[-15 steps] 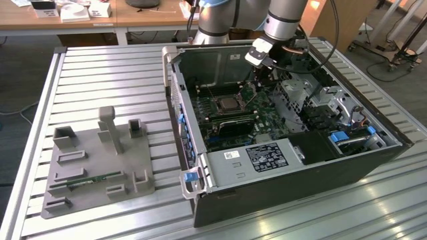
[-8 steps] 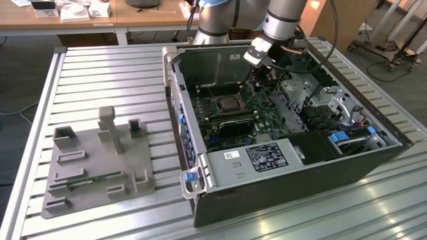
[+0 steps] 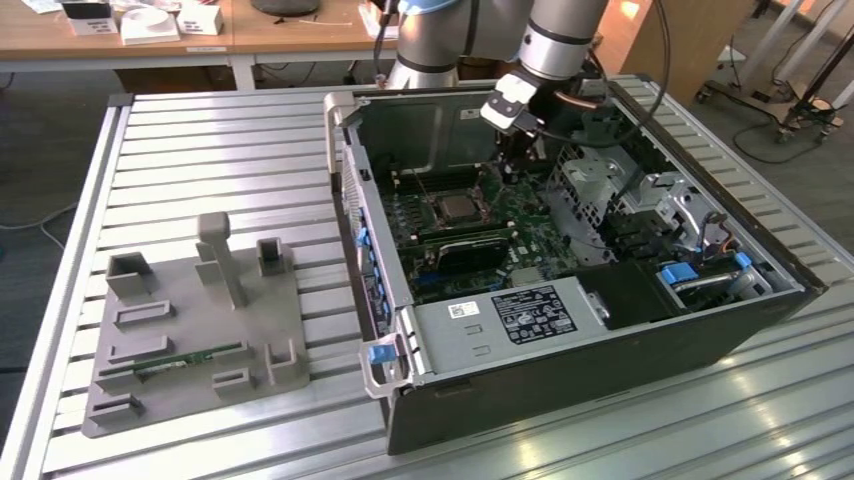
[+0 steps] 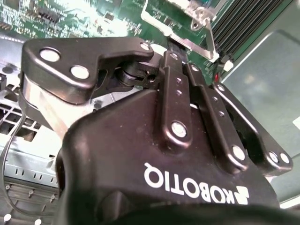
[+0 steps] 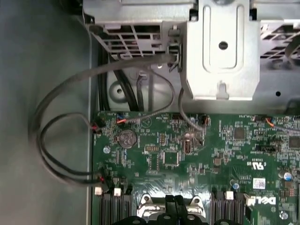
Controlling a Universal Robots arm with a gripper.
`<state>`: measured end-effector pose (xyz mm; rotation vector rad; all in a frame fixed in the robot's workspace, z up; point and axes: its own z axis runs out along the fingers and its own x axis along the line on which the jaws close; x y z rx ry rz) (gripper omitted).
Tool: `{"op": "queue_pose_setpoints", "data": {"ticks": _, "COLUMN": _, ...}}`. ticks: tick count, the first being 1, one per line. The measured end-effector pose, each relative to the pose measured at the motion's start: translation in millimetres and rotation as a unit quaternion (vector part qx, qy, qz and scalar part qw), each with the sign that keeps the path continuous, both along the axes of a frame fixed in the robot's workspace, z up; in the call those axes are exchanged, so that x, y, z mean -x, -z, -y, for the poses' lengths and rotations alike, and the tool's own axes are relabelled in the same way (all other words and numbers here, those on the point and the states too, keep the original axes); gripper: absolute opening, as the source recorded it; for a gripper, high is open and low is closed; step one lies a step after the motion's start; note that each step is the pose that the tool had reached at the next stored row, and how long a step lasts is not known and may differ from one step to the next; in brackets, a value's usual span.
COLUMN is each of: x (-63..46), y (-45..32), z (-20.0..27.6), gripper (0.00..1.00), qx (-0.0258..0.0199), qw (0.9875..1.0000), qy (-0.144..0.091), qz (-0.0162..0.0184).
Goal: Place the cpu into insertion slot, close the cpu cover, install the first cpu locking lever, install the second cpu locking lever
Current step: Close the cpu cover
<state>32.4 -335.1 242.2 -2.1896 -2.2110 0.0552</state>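
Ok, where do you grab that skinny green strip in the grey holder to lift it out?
Pinch the thin green circuit-board strip across its two flat faces, near the middle of its long top edge, coming straight down from above. It seems to stand on edge in a groove of the grey slotted plastic holder, so probably only its top is free.

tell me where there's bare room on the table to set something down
Bare slats of the table beyond the grey fixture, and the strip between it and the computer case. Crowded inside the case, around the insertion slot by the gripper.
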Motion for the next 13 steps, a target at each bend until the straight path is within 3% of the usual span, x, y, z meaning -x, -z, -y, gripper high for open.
{"op": "queue_pose_setpoints", "data": {"ticks": 13, "x": 24.0, "y": 1.3, "z": -3.2, "gripper": 0.10, "qx": -0.0001, "qw": 1.0000, "qy": 0.000, "qz": -0.0016}}
